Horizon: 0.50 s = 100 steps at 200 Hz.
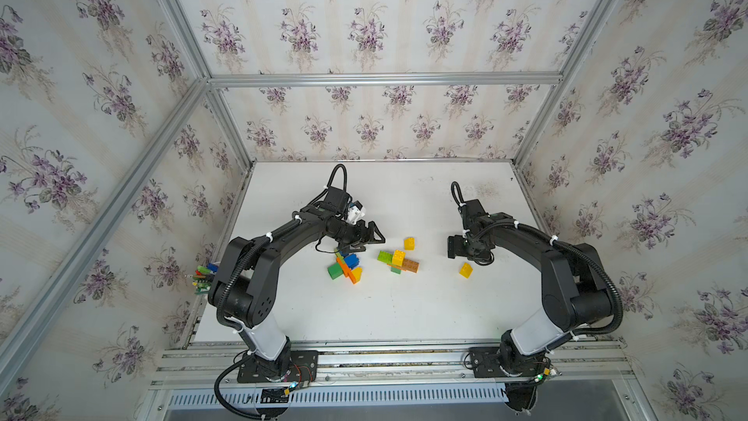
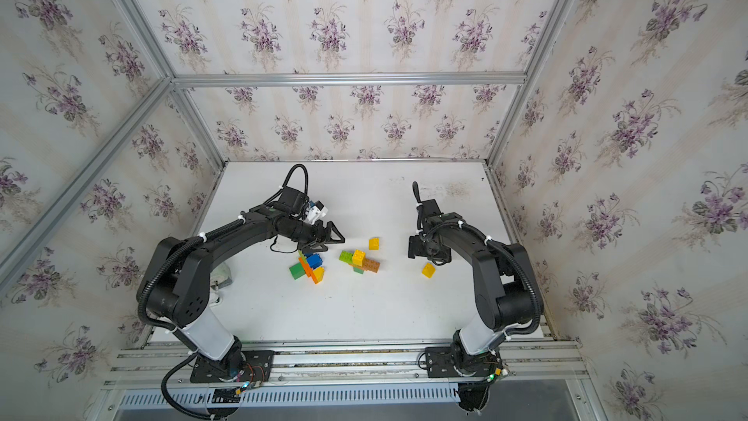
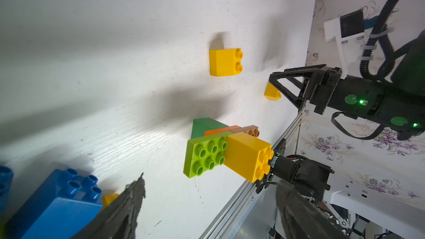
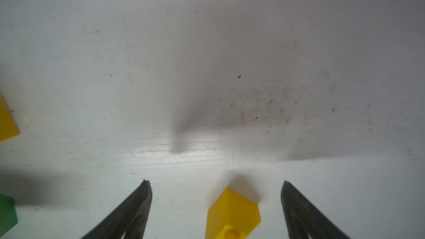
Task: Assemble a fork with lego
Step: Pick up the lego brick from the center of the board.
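Observation:
Lego lies in two clumps on the white table. One clump is green, orange, blue and yellow (image 1: 347, 268) (image 2: 308, 267). The other joins lime, yellow, brown and green bricks (image 1: 398, 261) (image 3: 227, 155). A loose yellow brick (image 1: 409, 243) (image 3: 225, 62) sits behind them. My left gripper (image 1: 365, 240) (image 3: 211, 183) hangs open just above the first clump's blue brick (image 3: 57, 201), holding nothing. My right gripper (image 1: 455, 249) (image 4: 215, 183) is open, its fingers just behind another loose yellow brick (image 4: 232, 212) (image 1: 466, 270) without touching it.
Several coloured pens (image 1: 203, 277) stand in a bunch at the table's left edge, behind the left arm's elbow. Papered walls close in three sides. An aluminium rail (image 1: 384, 358) carrying both arm bases runs along the front edge.

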Each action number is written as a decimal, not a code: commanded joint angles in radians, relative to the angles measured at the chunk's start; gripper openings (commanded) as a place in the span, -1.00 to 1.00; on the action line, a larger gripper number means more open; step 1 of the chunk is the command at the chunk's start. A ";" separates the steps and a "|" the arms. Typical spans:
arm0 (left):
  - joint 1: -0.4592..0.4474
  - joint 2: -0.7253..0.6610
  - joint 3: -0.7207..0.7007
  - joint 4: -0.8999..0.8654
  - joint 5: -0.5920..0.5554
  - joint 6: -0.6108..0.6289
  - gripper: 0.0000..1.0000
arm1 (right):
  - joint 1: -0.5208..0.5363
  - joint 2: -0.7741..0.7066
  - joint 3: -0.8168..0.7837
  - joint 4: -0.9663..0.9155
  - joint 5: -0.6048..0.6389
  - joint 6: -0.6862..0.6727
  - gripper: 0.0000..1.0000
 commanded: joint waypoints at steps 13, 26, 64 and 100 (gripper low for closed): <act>0.000 0.020 0.013 0.018 0.033 0.027 0.81 | 0.004 -0.024 -0.048 0.025 -0.051 0.058 0.64; 0.000 0.022 0.013 0.021 0.035 0.028 0.82 | 0.012 -0.051 -0.075 0.032 -0.065 0.074 0.62; 0.000 0.024 0.012 0.015 0.038 0.034 0.81 | 0.066 -0.106 -0.127 0.026 -0.064 0.125 0.54; 0.001 0.017 0.001 0.014 0.035 0.036 0.79 | 0.130 -0.123 -0.144 0.014 -0.044 0.169 0.48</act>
